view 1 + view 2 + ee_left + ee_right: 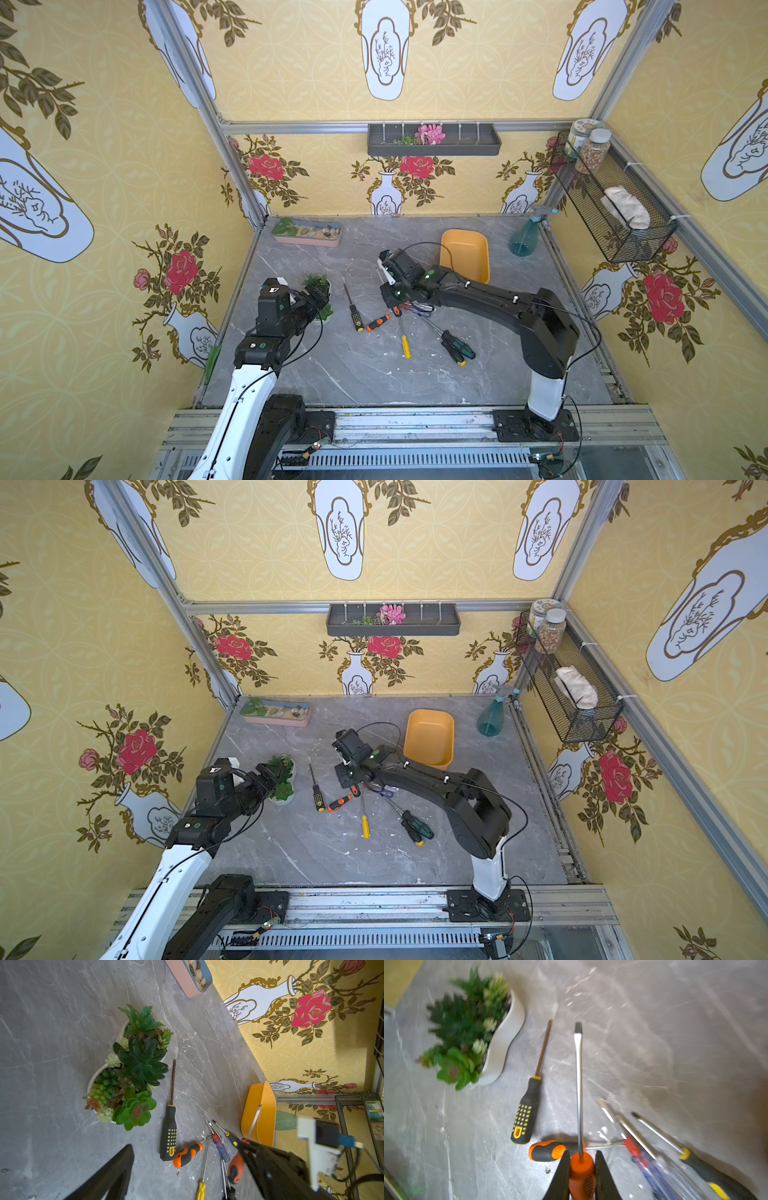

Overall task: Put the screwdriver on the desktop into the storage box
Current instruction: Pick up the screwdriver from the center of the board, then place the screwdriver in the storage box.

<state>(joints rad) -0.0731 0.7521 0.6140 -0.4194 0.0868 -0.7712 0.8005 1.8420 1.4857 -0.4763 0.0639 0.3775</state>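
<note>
Yellow plastic marks the nearest screwdriver (405, 347), lying loose on the veined grey desktop (353, 374) beside a green-and-black pair (457, 349). Just beyond, the right gripper (582, 1159) has its black jaws pinched on the ribbed orange handle of a flat-blade screwdriver (581, 1176), whose smooth steel shaft points straight ahead over an orange-and-black screwdriver (548, 1150). The rounded handle could roll in so narrow a grip, so I would lift straight, keep the shaft level and clear the pile before swinging. The left gripper (319, 296) stands wide and empty by the succulent pot (133, 1072). Farthest, the smooth orange-yellow storage box (465, 253) sits empty, shallow and round-cornered; lower the tool lengthwise into it
</note>
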